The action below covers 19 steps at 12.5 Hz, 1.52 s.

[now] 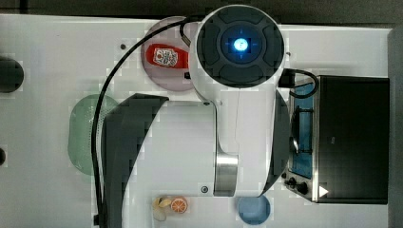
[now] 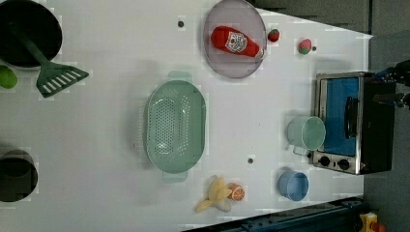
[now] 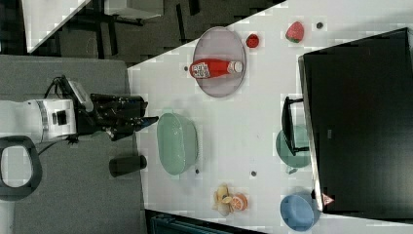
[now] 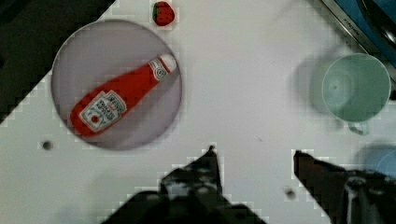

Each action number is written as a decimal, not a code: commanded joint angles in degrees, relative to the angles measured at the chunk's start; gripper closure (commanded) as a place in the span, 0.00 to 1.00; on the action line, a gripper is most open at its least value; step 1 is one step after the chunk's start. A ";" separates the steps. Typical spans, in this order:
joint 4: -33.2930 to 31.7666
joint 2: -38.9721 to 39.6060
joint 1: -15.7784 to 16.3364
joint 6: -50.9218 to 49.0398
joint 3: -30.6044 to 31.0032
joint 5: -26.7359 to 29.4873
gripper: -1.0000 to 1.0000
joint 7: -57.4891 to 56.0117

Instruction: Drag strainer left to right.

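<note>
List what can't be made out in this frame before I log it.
- Strainer: in the top view the arm and its cable cover part of it.
- Mug: in the right view the oven and its door handle hide part of it.
- Blue bowl: cut by the wrist view's edge, behind a fingertip.
- Ketchup bottle: label text too small to read.

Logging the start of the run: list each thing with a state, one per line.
Strainer: upright, empty.
Ketchup bottle: lying on the plate.
Mug: upright.
Bowl: upright, empty.
Oven: door shut.
Gripper: open, holding nothing.
</note>
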 commanded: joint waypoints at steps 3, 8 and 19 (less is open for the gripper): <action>-8.76 -22.60 -0.22 -12.71 -2.61 -0.44 0.00 4.87; -9.18 -18.24 2.20 -6.86 5.42 3.98 0.00 7.52; -12.07 9.43 2.99 15.57 32.65 3.51 0.00 69.30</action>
